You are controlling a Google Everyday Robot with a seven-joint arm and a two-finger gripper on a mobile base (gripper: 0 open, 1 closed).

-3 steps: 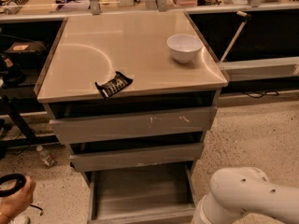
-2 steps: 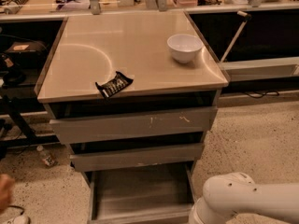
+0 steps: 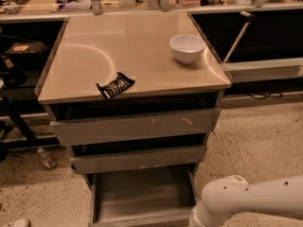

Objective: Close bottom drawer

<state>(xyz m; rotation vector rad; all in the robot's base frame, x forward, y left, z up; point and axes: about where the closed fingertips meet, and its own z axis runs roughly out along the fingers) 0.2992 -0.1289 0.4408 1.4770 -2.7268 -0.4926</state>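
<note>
The bottom drawer [image 3: 142, 195] of the grey cabinet stands pulled out, showing its flat grey tray inside; its front panel is at the lower edge of the view. Above it are the mid-width drawer front [image 3: 138, 158] and the widest drawer front [image 3: 137, 125] with pale scratch marks. My white arm [image 3: 246, 202] reaches in from the lower right, beside the drawer's right side. The gripper itself is out of view below the frame.
On the cabinet top [image 3: 132, 51] sit a white bowl [image 3: 187, 48] at the right and a black snack packet [image 3: 115, 85] near the front edge. A counter with clutter runs along the back. A small bottle [image 3: 46, 158] lies on the speckled floor at the left.
My arm has shifted left and lower, closer to the drawer's right side. The hand at the lower left has withdrawn from view.
</note>
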